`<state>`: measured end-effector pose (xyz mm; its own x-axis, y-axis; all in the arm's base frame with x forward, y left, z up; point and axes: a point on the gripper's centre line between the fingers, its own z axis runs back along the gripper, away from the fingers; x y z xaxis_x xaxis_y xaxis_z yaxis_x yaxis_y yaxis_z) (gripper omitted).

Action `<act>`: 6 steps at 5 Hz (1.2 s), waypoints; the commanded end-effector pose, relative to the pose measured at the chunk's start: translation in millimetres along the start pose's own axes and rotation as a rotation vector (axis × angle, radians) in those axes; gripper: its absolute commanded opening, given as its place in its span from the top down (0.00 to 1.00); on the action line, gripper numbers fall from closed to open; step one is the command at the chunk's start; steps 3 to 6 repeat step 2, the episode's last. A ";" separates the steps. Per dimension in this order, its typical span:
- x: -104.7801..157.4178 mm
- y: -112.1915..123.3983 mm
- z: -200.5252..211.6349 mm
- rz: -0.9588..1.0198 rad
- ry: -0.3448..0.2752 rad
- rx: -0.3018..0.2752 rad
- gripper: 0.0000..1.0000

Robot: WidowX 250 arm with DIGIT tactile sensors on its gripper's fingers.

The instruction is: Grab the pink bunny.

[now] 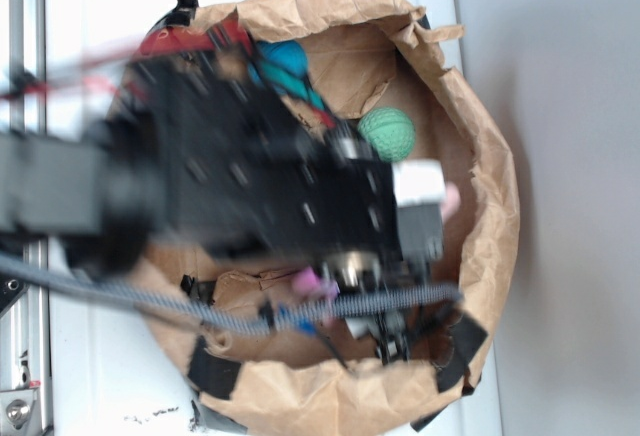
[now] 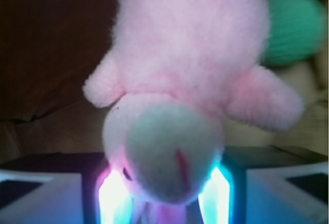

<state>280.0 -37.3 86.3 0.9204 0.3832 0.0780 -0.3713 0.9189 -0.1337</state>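
The pink bunny (image 2: 190, 54) fills the wrist view, its pale round face pointing toward the camera and its body stretching away. My gripper (image 2: 164, 193) is shut on the bunny's head, with a glowing pad (image 2: 110, 198) pressed against each side of the face. In the exterior view the gripper (image 1: 440, 206) reaches down into a brown paper bag (image 1: 495, 206). Only a sliver of the bunny (image 1: 453, 196) shows there, beside the white finger; the arm hides the rest.
A green ball (image 1: 387, 134) (image 2: 293, 29) lies in the bag just behind the bunny. A blue ball (image 1: 285, 64) sits at the bag's back left, partly under the arm. Crumpled bag walls ring the gripper closely. The bag stands on a white surface (image 1: 90, 36).
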 end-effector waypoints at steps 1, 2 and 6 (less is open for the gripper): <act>-4.6 43.3 79.1 0.050 0.010 0.094 1.00; -21.6 43.1 90.2 0.072 -0.031 0.133 1.00; -21.6 43.1 90.2 0.072 -0.031 0.133 1.00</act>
